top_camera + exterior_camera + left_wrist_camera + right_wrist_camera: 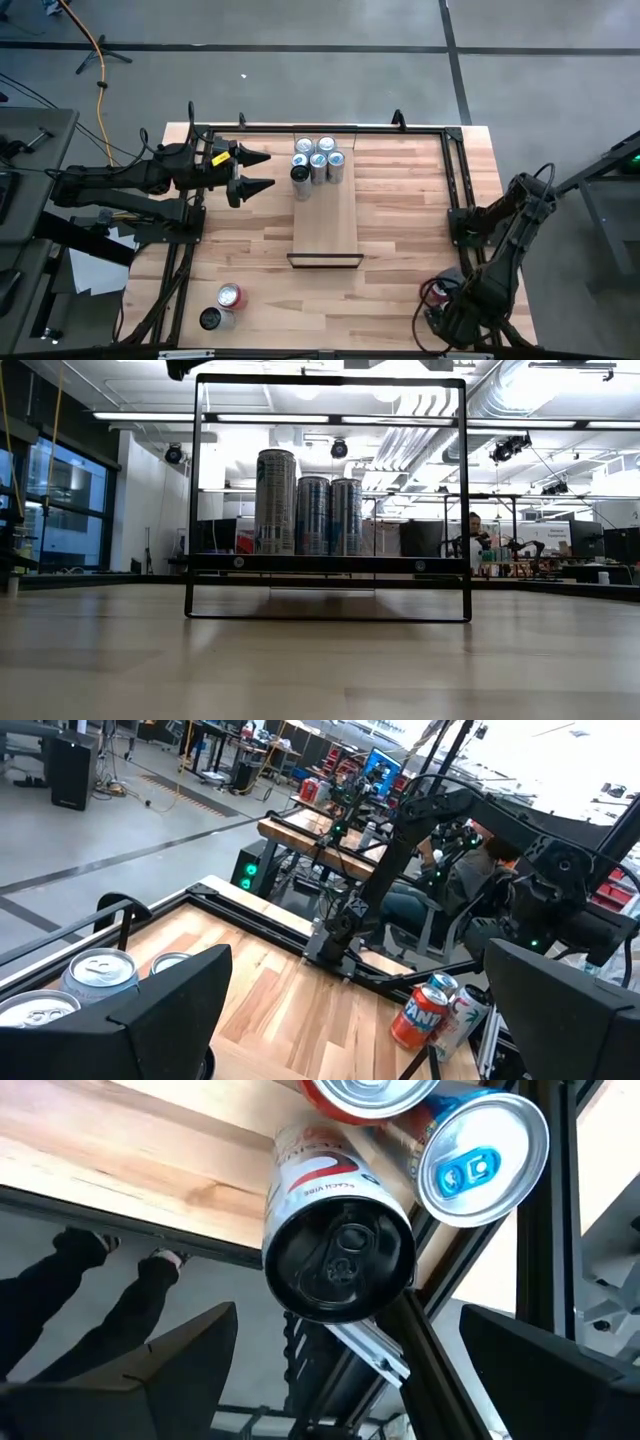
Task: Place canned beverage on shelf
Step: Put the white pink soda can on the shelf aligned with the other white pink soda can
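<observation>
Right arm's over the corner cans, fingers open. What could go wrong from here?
1. The cans under the right gripper stand bunched: the black-topped can touches the blue-tabbed can, so closing may knock a neighbour.
2. They stand by the black frame rail; a finger may catch it.
3. The shelf end already holds six cans, so a new one may bump them.

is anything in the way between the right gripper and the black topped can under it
Nothing visible. The right gripper hangs open right over the black-topped can, with only air between its fingers. A blue-topped can and a red can crowd close beside it.
</observation>
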